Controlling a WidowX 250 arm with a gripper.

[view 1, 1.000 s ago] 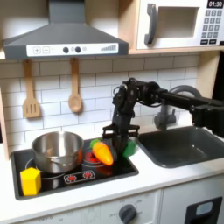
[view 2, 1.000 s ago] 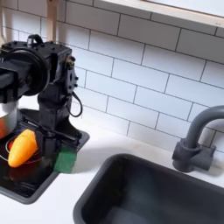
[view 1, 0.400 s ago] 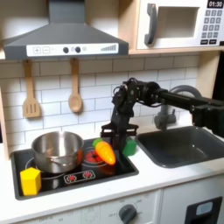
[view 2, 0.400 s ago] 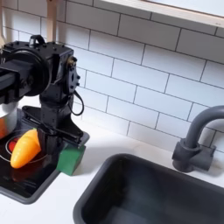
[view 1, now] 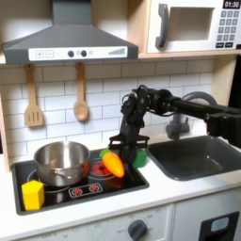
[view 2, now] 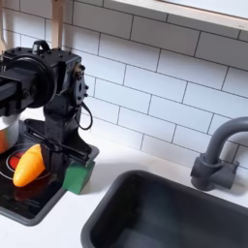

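The claw [view 2: 60, 160] looked shut beside the green block [view 2: 77, 177] — a bump could push the carrot [view 2: 28, 165] beside it off the stove [view 2: 29, 205]

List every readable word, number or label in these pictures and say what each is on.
"01:30", roughly: the microwave display at the first exterior view's top right; the digits are small, so the reading is unsure.
Microwave keypad: marks too small to read.
Stove front panel: red marks too blurred to read.
Hood knobs: no readable text.
Nothing readable on the gripper, carrot or pot.
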